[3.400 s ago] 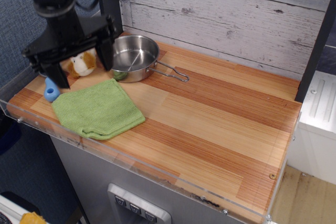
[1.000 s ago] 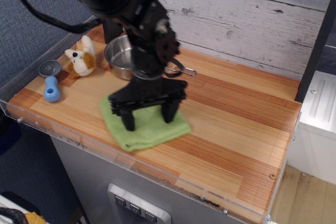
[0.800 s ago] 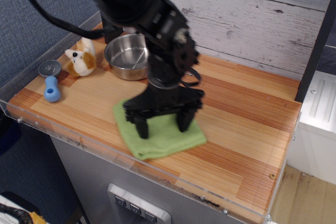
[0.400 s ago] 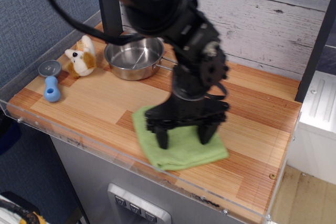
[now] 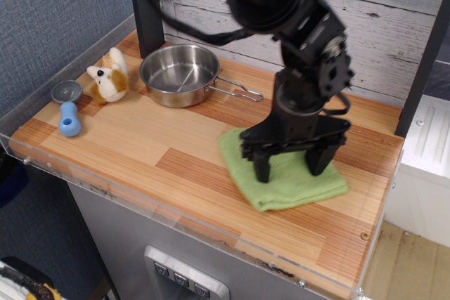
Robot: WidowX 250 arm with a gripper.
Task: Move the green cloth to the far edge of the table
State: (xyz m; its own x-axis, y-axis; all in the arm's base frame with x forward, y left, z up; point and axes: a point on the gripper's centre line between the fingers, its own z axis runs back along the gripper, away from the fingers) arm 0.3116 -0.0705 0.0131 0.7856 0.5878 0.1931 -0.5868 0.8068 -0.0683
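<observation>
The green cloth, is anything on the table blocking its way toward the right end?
Nothing visible does. The green cloth lies under the gripper, and the strip of table to its right is bare wood. The steel pan, plush toy and blue toy all sit off to the left.

Non-task items, all clustered at the left end: steel pan (image 5: 177,74) near the back wall, upright, wire handle (image 5: 238,91) pointing right. Small plush toy (image 5: 107,81), white and tan, just beside the pan on its left. Near the left edge, a round grey metal disc (image 5: 66,91), with a blue knobbed piece (image 5: 69,119) in front of it, close to it; contact unclear. Whitewashed plank wall (image 5: 365,12) behind.
</observation>
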